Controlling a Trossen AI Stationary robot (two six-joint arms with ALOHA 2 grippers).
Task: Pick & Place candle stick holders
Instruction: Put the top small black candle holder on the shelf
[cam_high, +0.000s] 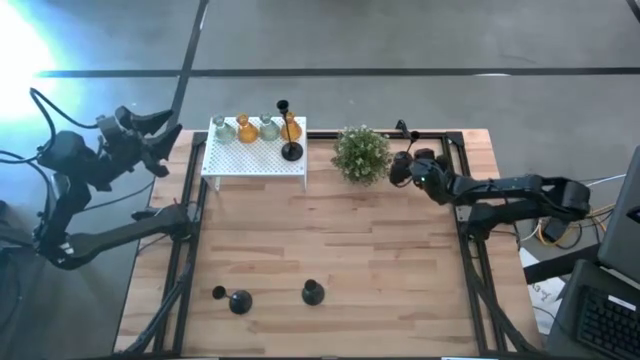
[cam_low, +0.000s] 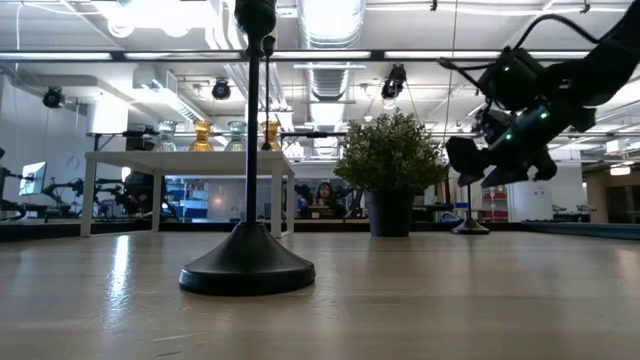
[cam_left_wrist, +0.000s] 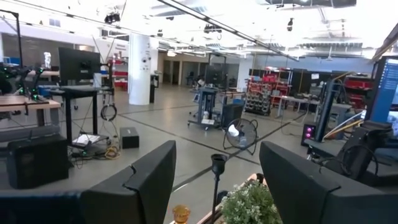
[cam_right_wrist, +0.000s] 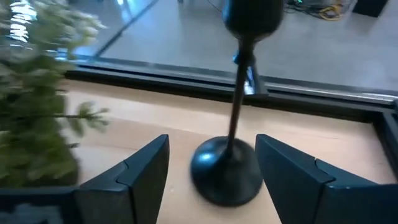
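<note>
A black candle stick holder (cam_right_wrist: 227, 172) stands upright on its round base near the table's far edge, its cup (cam_right_wrist: 251, 15) on a thin stem. My right gripper (cam_right_wrist: 211, 146) is open just in front of it, one finger on each side of the base, touching nothing; it hangs beside the potted plant (cam_high: 360, 154). More holders, amber and clear glass ones (cam_high: 254, 128) and a black one (cam_high: 290, 130), stand on the white stand (cam_high: 256, 164). Other black ones (cam_high: 313, 292) sit near the front edge. My left gripper (cam_left_wrist: 217, 155) waits open, raised off the table's far left corner.
The bushy plant (cam_low: 390, 160) stands close to my right gripper (cam_low: 495, 150), on its left side. A dark rail frames the table's far and side edges (cam_high: 450, 135). One black holder (cam_low: 247, 265) stands close to the low camera. Bare wood lies mid-table.
</note>
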